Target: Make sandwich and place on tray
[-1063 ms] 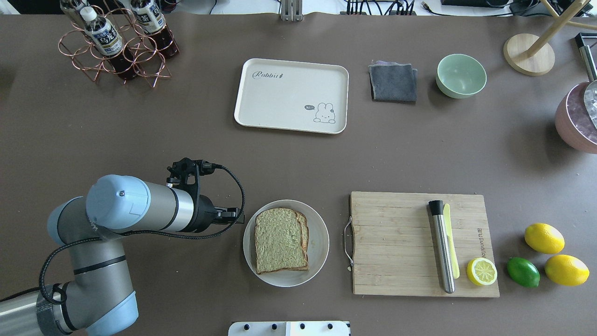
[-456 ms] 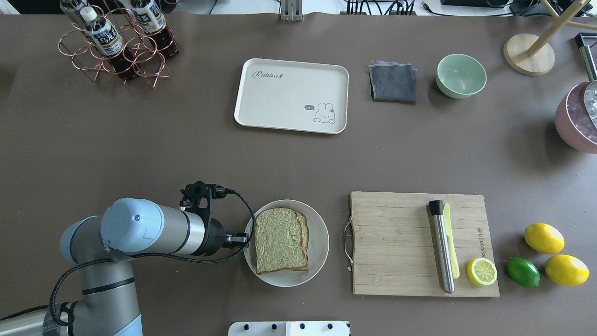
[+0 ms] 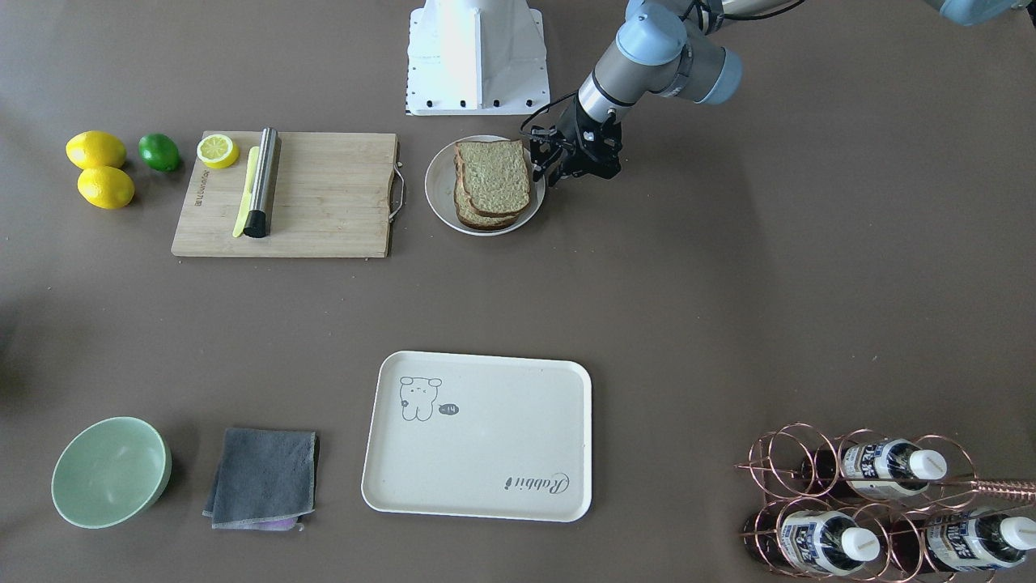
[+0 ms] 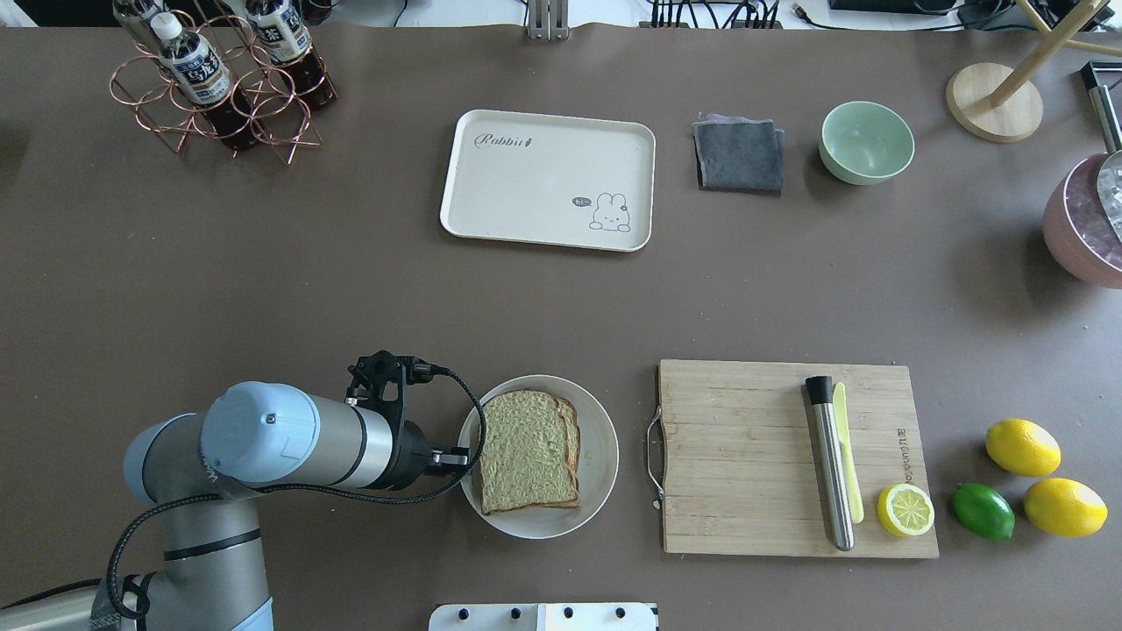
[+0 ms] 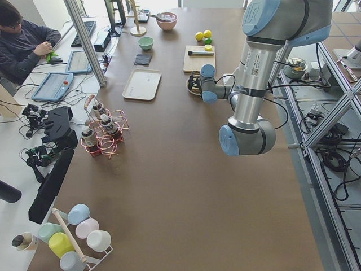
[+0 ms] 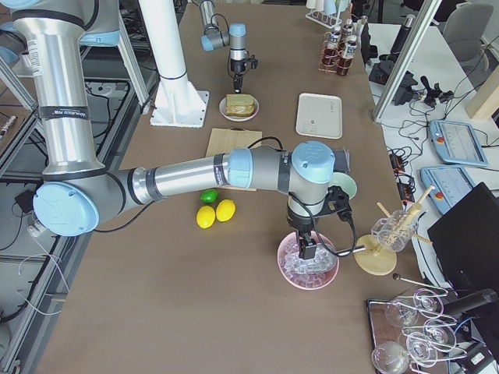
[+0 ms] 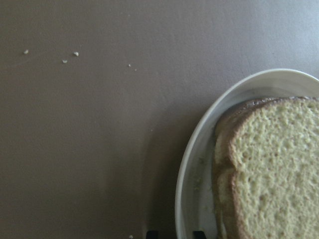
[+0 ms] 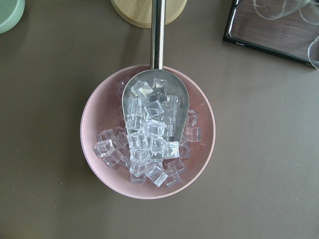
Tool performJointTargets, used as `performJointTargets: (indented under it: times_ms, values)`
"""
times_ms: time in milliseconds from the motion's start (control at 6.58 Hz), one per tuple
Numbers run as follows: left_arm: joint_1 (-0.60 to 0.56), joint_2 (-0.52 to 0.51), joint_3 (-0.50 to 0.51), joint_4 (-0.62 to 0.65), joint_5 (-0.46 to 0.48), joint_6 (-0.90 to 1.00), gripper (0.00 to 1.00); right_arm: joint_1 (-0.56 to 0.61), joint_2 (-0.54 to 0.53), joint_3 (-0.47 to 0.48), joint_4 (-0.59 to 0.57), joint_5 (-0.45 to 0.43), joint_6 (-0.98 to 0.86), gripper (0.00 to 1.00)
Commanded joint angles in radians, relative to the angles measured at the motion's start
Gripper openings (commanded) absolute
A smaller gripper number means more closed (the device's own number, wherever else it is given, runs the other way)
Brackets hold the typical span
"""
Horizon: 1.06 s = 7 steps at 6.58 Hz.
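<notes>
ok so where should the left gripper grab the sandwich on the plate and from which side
Probably the crust edge facing the left gripper, pinched top to bottom across both slices. The sandwich lies flat on the plate, stacked and wide, so coming low from the robot's left, over the rim, looks best.

Left arm (image 4: 333, 443): brushed silver-grey tubular links, pale blue rounded joint caps, small screw set in one cap. Black band round lower link. Dark vertical lettering (image 5: 252, 63) on upright link, illegible. Black wrist section ending in black left claw (image 4: 458, 458); black camera bracket (image 4: 386, 377) on wrist. Black cable (image 4: 111, 568) looped from bracket back along links. Right arm (image 6: 187, 178): same silver and pale blue scheme, black cable at wrist. White base pedestal (image 3: 477, 57), row of dark bolts.
</notes>
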Motion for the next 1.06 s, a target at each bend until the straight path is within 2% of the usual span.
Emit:
performJointTargets:
  times_ms: [0, 152, 456, 759, 911]
  values:
    - [0.001, -0.016, 0.015, 0.000, -0.001, -0.002, 0.15, -0.001, 0.000, -0.002, 0.000, -0.004, 0.002, 1.00]
    - [0.001, -0.030, 0.034, 0.000, -0.001, -0.002, 0.00, -0.001, -0.006, -0.007, 0.000, -0.004, 0.005, 1.00]
    - [-0.005, -0.032, 0.025, -0.003, -0.005, 0.002, 0.00, -0.001, -0.012, -0.037, -0.002, -0.042, 0.011, 1.00]
    - [-0.048, -0.053, 0.023, 0.004, -0.025, 0.005, 0.00, -0.001, -0.021, -0.074, 0.002, -0.042, 0.012, 1.00]
    - [-0.126, -0.069, 0.025, 0.010, -0.125, 0.011, 0.00, -0.001, -0.021, -0.100, 0.003, -0.042, 0.015, 1.00]
